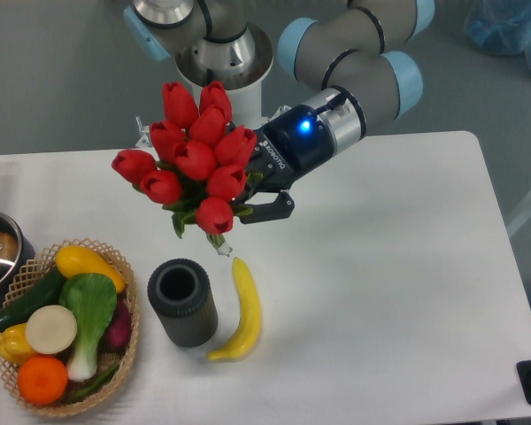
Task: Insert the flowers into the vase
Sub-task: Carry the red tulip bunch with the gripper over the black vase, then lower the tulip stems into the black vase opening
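Red flowers (195, 159) sit clamped in the gripper (248, 199) jaws, stems tipped down and slightly right; the vase (182, 301) mouth waits just below-left.

A robotics lab: an industrial arm (354, 53) mounted at a plain white table (407, 292) with toy food.

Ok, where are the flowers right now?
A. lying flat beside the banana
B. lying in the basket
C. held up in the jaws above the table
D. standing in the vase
C: the flowers are gripped by the gripper and hang in the air, stem ends above and a little right of the vase, whose hollow is still empty.
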Controlling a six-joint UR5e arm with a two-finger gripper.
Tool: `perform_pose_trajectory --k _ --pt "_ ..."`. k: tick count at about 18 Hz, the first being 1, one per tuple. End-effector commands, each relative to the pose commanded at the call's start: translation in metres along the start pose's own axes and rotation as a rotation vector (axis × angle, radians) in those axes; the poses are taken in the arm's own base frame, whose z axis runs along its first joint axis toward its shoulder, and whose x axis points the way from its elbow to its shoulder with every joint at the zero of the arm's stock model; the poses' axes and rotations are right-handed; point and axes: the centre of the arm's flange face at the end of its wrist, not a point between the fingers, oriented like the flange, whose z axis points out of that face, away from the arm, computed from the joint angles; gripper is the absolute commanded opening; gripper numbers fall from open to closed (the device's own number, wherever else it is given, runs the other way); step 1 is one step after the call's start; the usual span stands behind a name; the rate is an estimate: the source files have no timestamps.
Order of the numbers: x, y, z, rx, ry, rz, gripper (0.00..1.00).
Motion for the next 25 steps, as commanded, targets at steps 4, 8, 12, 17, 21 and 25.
perform_pose_trajectory --k 4,8,12,17,21,25 --pt "0.011 0.014 0.024 -0.005 0.042 -0.005 0.36" --pt "0.008 0.016 0.025 -0.005 0.046 0.006 0.35" --pt "0.008 0.020 0.026 -0.017 0.043 0.026 0.33" --pt "-0.002 0.028 0.038 -0.008 0.069 0.011 0.33" --pt "-0.001 0.037 0.045 0.035 0.094 0.008 0.33" --pt "0.000 0.039 0.043 0.063 0.099 0.003 0.33"
